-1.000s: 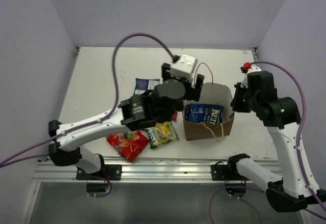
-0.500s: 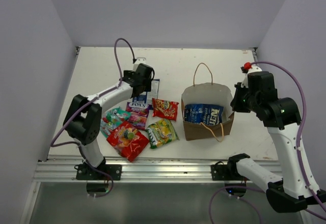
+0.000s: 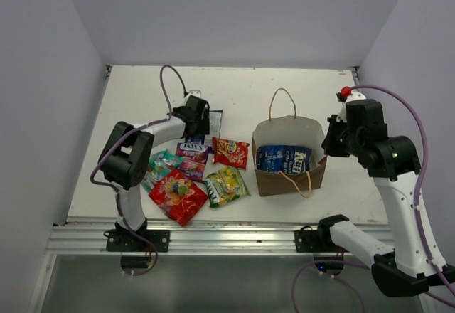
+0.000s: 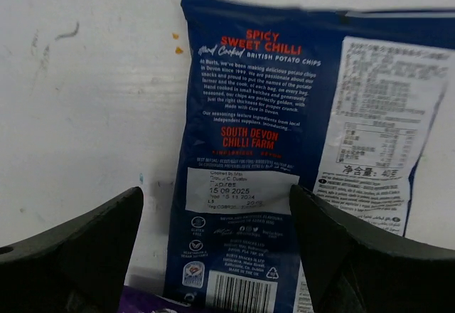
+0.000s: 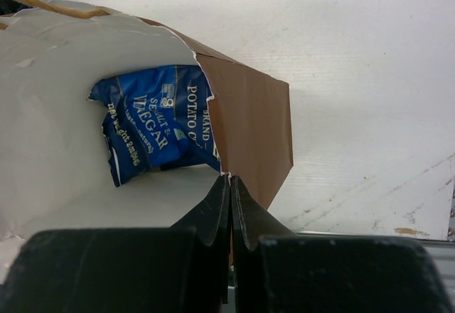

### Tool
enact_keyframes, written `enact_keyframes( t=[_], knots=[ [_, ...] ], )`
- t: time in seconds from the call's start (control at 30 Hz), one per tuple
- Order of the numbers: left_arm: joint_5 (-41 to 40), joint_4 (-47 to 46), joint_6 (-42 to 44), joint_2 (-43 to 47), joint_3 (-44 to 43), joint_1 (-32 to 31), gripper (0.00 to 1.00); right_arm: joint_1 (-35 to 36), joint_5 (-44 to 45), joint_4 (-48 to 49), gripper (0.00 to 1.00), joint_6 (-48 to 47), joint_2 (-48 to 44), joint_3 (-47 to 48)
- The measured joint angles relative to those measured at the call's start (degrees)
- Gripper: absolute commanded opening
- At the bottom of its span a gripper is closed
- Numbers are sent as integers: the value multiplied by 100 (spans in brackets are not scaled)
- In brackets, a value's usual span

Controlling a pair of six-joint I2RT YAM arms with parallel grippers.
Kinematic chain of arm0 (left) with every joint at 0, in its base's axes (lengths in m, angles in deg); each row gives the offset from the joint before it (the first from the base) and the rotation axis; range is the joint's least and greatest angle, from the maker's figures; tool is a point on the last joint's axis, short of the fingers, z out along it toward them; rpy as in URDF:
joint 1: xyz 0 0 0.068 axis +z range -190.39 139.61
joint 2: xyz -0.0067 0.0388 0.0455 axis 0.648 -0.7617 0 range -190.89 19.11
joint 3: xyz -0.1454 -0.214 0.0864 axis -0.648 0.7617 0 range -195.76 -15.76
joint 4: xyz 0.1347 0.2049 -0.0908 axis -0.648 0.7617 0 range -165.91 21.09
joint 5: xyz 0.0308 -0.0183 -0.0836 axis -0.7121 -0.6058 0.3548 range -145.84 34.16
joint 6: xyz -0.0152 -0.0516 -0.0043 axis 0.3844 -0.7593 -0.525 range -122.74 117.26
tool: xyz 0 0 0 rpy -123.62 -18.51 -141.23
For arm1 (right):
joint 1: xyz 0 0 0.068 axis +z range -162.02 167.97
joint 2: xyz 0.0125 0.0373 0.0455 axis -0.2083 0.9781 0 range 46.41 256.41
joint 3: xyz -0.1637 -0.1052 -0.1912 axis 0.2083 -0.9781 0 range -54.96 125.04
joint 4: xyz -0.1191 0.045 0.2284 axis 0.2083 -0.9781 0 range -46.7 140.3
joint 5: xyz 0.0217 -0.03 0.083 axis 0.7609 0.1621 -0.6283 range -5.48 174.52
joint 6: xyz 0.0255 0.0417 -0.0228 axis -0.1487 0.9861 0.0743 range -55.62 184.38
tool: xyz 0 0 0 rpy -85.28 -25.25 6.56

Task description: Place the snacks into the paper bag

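Observation:
The brown paper bag stands open at centre right with a dark blue chip packet inside, also seen in the right wrist view. My right gripper is shut on the bag's right rim and holds it open; it also shows in the top view. My left gripper is open, low over another dark blue chip packet lying flat left of centre. Loose snacks lie nearby: red-orange, yellow-green, red candy, purple and teal.
The white table is walled by pale walls at left, back and right. A metal rail runs along the near edge. The left arm's purple cable arches over the table. One of the bag's loop handles sticks up, the other hangs down over the front.
My left arm has swung from over the bag back to the left and come down over the blue chip packet on the table. The right gripper and bag have not moved.

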Motion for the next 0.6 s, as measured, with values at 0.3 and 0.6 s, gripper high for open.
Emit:
enact_keyframes(
  t=[0.3, 0.6],
  knots=[
    [439, -514, -31, -125, 337, 48, 0, 0, -131, 9, 0, 7, 92, 57],
    [337, 55, -33, 861, 400, 4, 0, 0, -168, 28, 0, 26, 94, 57]
  ],
)
